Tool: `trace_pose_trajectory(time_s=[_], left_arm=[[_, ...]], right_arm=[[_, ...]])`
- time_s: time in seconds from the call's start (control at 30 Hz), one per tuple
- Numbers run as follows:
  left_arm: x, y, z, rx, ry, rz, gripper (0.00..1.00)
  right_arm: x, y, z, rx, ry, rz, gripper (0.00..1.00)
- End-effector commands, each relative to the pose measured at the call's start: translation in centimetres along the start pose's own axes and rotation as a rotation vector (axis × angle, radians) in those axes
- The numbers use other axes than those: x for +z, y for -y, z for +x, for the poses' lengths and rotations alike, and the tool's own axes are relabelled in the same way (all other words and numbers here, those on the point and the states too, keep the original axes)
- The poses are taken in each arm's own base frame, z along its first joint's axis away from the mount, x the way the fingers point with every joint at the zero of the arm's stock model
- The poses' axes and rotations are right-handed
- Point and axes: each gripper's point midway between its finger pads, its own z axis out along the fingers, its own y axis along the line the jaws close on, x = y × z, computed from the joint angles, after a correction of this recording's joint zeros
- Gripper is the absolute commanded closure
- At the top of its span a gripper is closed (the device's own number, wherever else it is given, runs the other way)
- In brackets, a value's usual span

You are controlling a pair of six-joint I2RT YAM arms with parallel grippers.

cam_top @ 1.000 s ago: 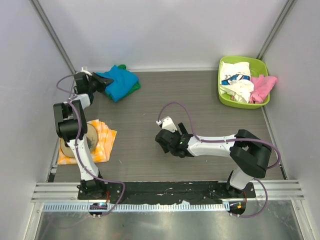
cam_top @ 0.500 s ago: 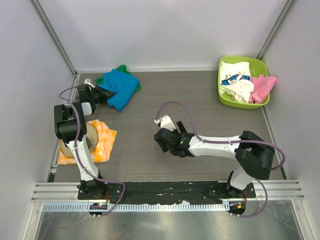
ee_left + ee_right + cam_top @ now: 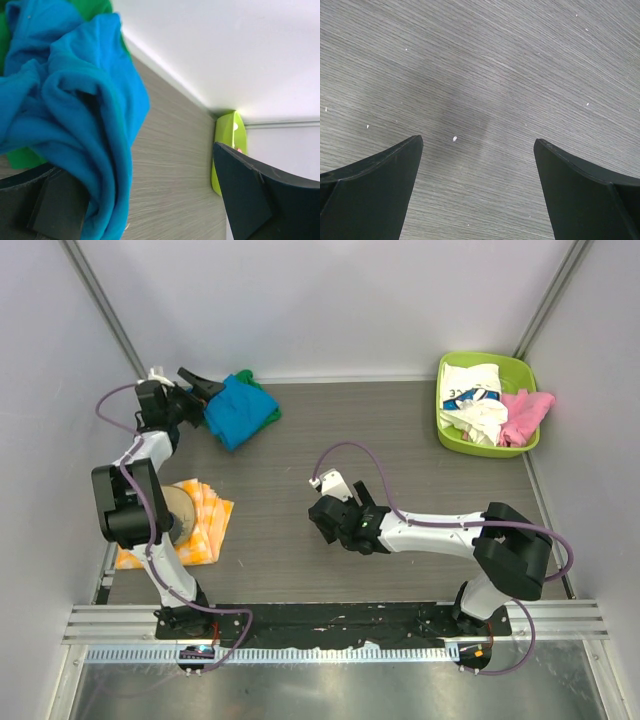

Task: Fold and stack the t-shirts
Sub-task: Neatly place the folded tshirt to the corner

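Since a second ago the left arm has lifted toward the far-left corner, and the left fingers [image 3: 192, 375] have let go of the bright blue cotton t-shirt [image 3: 238, 410]; they now stand spread in a V at its left edge. From above, that shirt lies bunched on the grey wood-grain desk [image 3: 400, 460] over a plain green t-shirt [image 3: 246, 377] that peeks out behind it. This looks like a stack pushed to the far left to keep the middle free. A white printed t-shirt [image 3: 470, 392] and a pink t-shirt [image 3: 527, 415] wait crumpled in the lime-green plastic basket [image 3: 521, 366] at the far right, and a small orange checked cloth [image 3: 207, 525] lies by the left arm's base. The right arm [image 3: 430, 530] reaches low over the bare centre, probably ready for the next shirt. The left wrist view shows a blue fold draped against the lower finger while the other finger stands well apart, so nothing is pinched. In the right wrist view the right fingers [image 3: 375, 185] are wide apart above plain desk, gripping nothing
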Motion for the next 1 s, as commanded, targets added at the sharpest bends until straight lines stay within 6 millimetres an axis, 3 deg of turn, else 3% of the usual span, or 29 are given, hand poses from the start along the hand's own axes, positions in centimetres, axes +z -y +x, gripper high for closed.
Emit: trace_pose_trajectory(time_s=[0.0, 0.17, 0.27, 0.37, 0.57, 0.73, 0.83, 0.9, 0.93, 0.97], left_arm=[[-2.7, 7.9, -4.0, 0.083, 0.096, 0.109, 0.0], [-4.7, 11.4, -5.8, 0.112, 0.14, 0.139, 0.0], [-5.2, 12.3, -6.3, 0.13, 0.156, 0.148, 0.0], [-5.2, 11.8, -6.1, 0.137, 0.148, 0.126, 0.0], [-5.4, 8.5, -5.7, 0.138, 0.151, 0.053, 0.0], [-5.7, 8.6, -5.7, 0.135, 0.152, 0.069, 0.0], [-4.4, 8.2, -4.8, 0.108, 0.103, 0.082, 0.0], [-3.4, 7.9, -3.7, 0.093, 0.066, 0.075, 0.01], [-3.0, 7.3, -3.1, 0.086, 0.055, 0.061, 0.02], [-2.7, 6.8, -1.9, 0.078, 0.036, 0.046, 0.02]], right_arm=[[-0.8, -0.2, -2.6, 0.043, 0.069, -0.011, 0.0], [-0.6, -0.3, -2.3, 0.036, 0.06, -0.008, 0.0], [-0.4, -0.2, -2.1, 0.033, 0.059, -0.004, 0.0], [-0.2, -0.4, -2.0, 0.026, 0.055, -0.008, 0.0], [-0.1, -0.5, -1.7, 0.022, 0.05, -0.008, 0.0], [-0.1, -0.5, -1.8, 0.028, 0.053, -0.009, 0.0], [-0.2, -0.6, -3.0, 0.063, 0.091, -0.015, 0.0], [0.4, -0.5, -5.1, 0.116, 0.117, -0.043, 0.0], [0.7, -0.3, -6.2, 0.137, 0.124, -0.054, 0.0], [0.4, -0.6, -9.7, 0.173, 0.187, -0.087, 0.0]])
